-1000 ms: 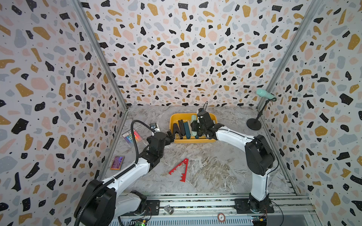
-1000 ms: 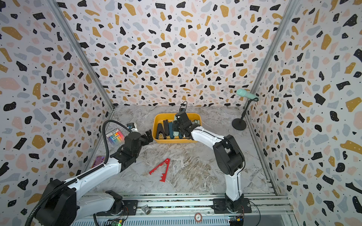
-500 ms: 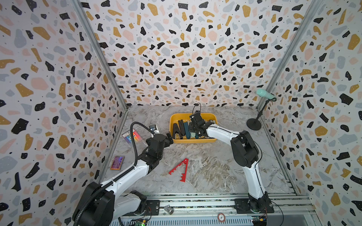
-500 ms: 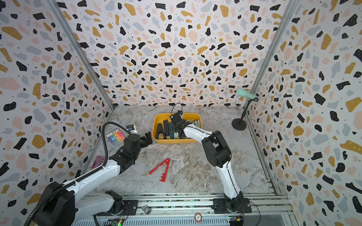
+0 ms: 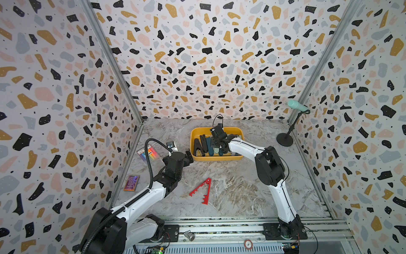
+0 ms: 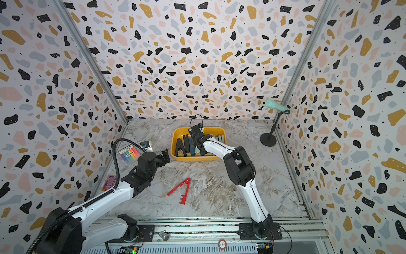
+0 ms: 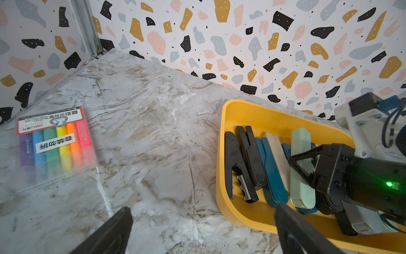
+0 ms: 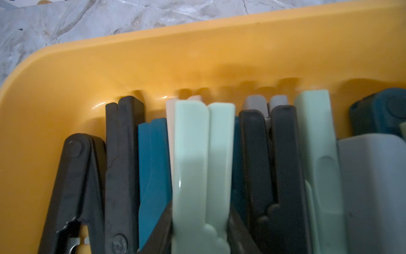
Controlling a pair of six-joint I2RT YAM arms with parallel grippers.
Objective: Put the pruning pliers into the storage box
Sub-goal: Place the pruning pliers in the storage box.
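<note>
The mustard-yellow storage box (image 5: 216, 158) (image 6: 195, 158) stands at the back centre. Several pruning pliers lie in it side by side: black (image 7: 232, 158), teal (image 7: 272, 171), beige, grey and mint. My right gripper (image 5: 217, 144) (image 8: 200, 220) reaches down into the box, shut on a mint green pruning pliers (image 8: 197, 154) (image 7: 301, 154) that rests among the others. A notched red pruning pliers (image 5: 201, 190) (image 6: 180, 190) lies alone on the marble floor in front. My left gripper (image 5: 189, 156) (image 7: 202, 211) hovers open and empty just outside the box's left front corner.
A rainbow-striped pen packet (image 5: 149, 154) (image 7: 55, 147) and a small purple card (image 5: 131, 182) lie by the left wall. A black stand with a mint microphone (image 5: 285, 138) occupies the back right corner. Terrazzo walls close three sides.
My right gripper has lowered the mint pliers into the box, and its elbow has folded in towards the centre. The left arm has hardly moved.
</note>
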